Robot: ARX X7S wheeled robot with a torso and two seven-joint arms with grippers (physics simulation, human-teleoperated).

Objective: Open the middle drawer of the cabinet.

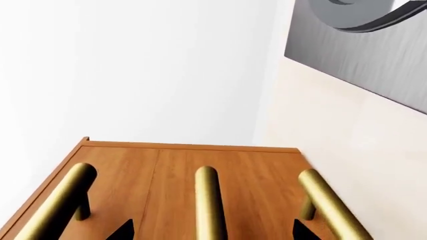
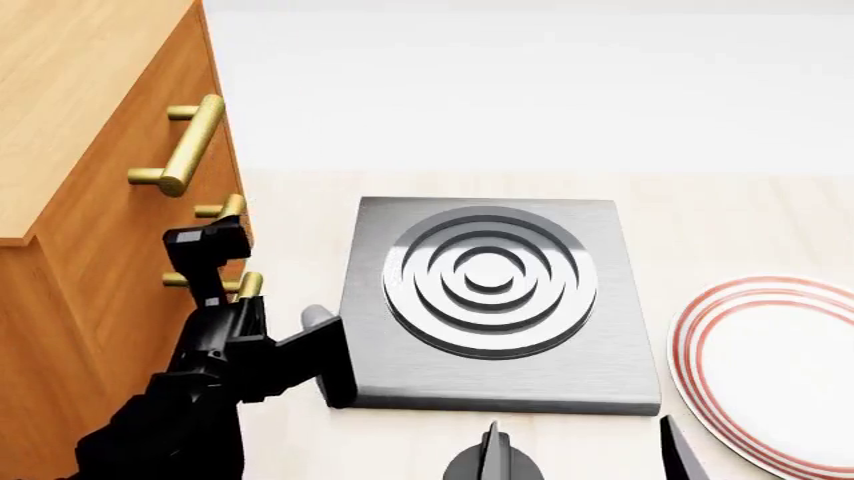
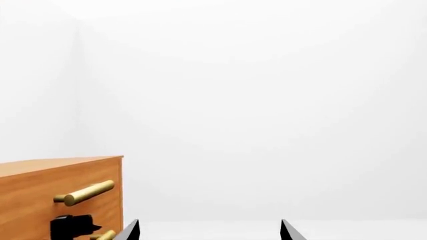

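The middle drawer [image 2: 134,270], an orange-brown wooden front with a brass bar handle [image 1: 210,205], sits shut in the big boxy orange-brown cabinet [image 2: 80,130] at far left. The left gripper [image 1: 210,231] is spread wide, dark fingertips either side of that centre handle, not gripping! It's the approach step, I'd say; next comes closing on the bar and pulling straight out. Further right, the right gripper [image 2: 581,455] hangs released in front of the brushed-steel hob plate [image 2: 387,380].

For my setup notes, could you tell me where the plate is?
In the head view, the red-rimmed plate lies at the right edge, just right of the grey hob.
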